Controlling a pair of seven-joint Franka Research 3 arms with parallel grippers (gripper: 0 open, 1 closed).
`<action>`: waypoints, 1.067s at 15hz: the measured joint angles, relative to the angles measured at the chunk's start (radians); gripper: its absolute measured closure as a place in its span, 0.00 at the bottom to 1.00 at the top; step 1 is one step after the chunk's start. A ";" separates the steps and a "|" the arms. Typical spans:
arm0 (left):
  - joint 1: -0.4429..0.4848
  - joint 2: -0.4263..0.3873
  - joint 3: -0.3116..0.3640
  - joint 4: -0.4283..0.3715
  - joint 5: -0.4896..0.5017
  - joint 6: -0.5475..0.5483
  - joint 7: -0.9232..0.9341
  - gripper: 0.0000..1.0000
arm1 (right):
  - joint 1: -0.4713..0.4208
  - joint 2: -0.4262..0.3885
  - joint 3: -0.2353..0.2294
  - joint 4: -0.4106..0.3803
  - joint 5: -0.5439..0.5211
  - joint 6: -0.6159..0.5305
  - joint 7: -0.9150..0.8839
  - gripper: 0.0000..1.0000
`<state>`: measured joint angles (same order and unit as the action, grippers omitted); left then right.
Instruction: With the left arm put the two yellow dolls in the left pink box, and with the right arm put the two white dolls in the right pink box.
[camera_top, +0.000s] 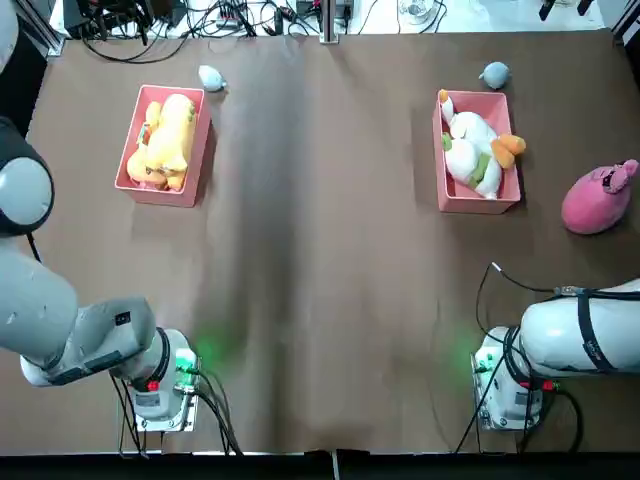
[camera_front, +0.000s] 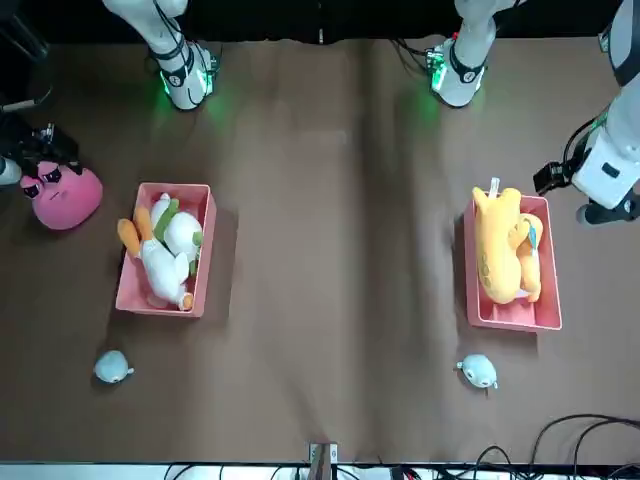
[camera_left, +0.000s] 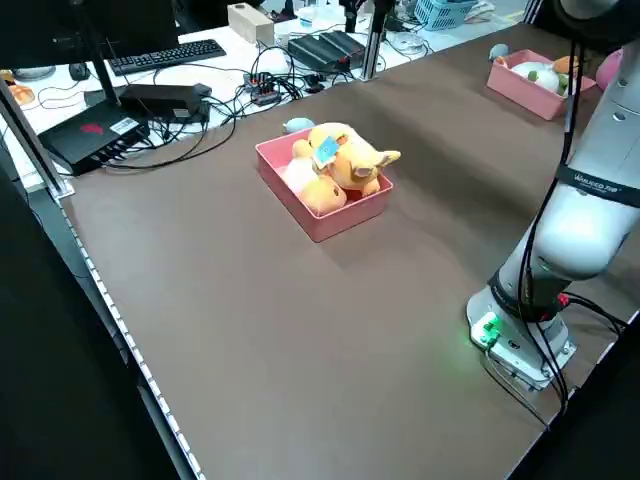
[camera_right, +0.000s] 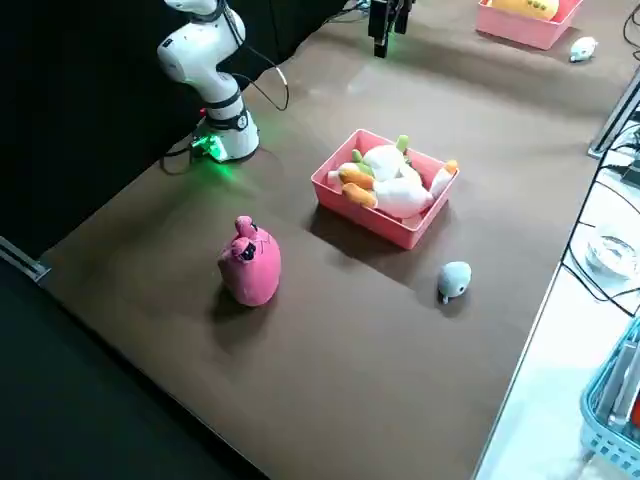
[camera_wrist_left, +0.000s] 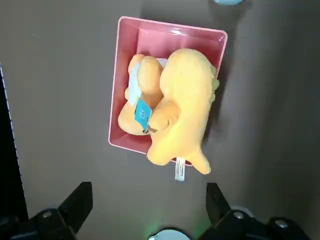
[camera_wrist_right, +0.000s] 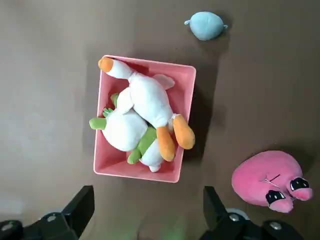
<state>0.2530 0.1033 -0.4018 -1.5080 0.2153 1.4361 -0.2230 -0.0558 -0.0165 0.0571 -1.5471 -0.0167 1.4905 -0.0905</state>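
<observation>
Two yellow dolls (camera_top: 172, 130) lie piled in the left pink box (camera_top: 160, 195); the larger one (camera_wrist_left: 185, 105) hangs over the box's rim, with the smaller one (camera_wrist_left: 142, 85) beside it. Two white dolls (camera_top: 470, 145) with orange and green parts fill the right pink box (camera_top: 480, 205). In the left wrist view my left gripper (camera_wrist_left: 147, 210) is open and empty, high above its box (camera_wrist_left: 170, 35). My right gripper (camera_wrist_right: 147, 212) is likewise open and empty, well above the white dolls (camera_wrist_right: 145, 97) and their box (camera_wrist_right: 137, 172).
A pink round plush (camera_top: 598, 198) sits right of the right box. Small blue-grey plushes lie behind each box, one (camera_top: 211, 78) on the left and one (camera_top: 494, 73) on the right. The arm bases (camera_top: 160, 385) (camera_top: 510, 385) stand at the near edge. Cables run along the far edge.
</observation>
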 joint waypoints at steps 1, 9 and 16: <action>0.000 -0.005 0.000 -0.001 -0.022 -0.001 0.000 0.00 | 0.000 0.000 0.000 0.000 0.000 0.000 0.000 0.04; 0.018 -0.015 0.006 -0.003 -0.083 -0.015 0.001 0.00 | 0.000 0.000 0.000 0.000 0.000 0.002 0.000 0.04; -0.154 -0.097 0.240 -0.042 -0.198 -0.034 0.017 0.00 | -0.001 0.000 -0.002 0.000 0.003 0.039 0.001 0.04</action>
<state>0.0993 0.0066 -0.1615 -1.5498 0.0174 1.4020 -0.2061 -0.0571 -0.0165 0.0553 -1.5471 -0.0140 1.5295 -0.0897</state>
